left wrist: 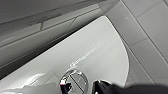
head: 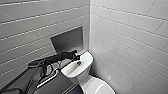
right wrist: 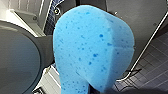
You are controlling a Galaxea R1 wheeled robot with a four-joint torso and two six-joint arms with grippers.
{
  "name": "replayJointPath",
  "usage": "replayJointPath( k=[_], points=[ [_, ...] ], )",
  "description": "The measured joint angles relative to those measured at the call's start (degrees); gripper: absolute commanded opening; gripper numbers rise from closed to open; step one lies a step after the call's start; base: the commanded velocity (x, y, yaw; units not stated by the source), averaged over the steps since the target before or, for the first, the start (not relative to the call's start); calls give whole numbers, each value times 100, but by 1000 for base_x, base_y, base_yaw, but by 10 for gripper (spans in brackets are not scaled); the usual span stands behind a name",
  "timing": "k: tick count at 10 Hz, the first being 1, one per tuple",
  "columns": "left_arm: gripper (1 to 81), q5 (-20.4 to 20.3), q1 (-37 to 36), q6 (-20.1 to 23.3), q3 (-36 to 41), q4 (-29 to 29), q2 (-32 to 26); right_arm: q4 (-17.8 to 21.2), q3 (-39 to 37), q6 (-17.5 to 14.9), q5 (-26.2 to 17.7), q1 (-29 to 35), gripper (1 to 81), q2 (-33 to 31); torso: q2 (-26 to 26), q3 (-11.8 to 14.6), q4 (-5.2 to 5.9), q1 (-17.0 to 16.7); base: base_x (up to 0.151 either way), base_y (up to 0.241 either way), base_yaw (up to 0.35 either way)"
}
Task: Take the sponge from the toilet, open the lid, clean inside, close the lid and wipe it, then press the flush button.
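- While the left gripper (head: pixel 77 57) hovers over the toilet (head: pixel 75 71) tank, its fingers stand apart on either side of the flush button (left wrist: pixel 75 80).
- Nearer the camera, the lid (head: pixel 98 87) lies closed.
- The right gripper (right wrist: pixel 97 90) pinches the blue sponge (right wrist: pixel 92 47).

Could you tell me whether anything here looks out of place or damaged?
Nothing stands out: the glossy white ceramic toilet looks intact, its white oval lid appears down, and the bright blue chunky sponge looks whole.
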Motion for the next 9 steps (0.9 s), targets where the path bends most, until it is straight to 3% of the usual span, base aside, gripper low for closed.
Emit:
replayJointPath(
  k=[4, 9],
  points=[
    [10, -9, 21, 0, -361, 112, 205, 2, 0, 0, -2, 0, 10, 11, 4, -284, 0, 4, 0, 0, 0],
    [10, -33, 18, 0, -656, 297, 345, 4, 0, -2, 28, 48, 10, 26, 6, -360, 0, 4, 0, 0, 0]
  ],
)
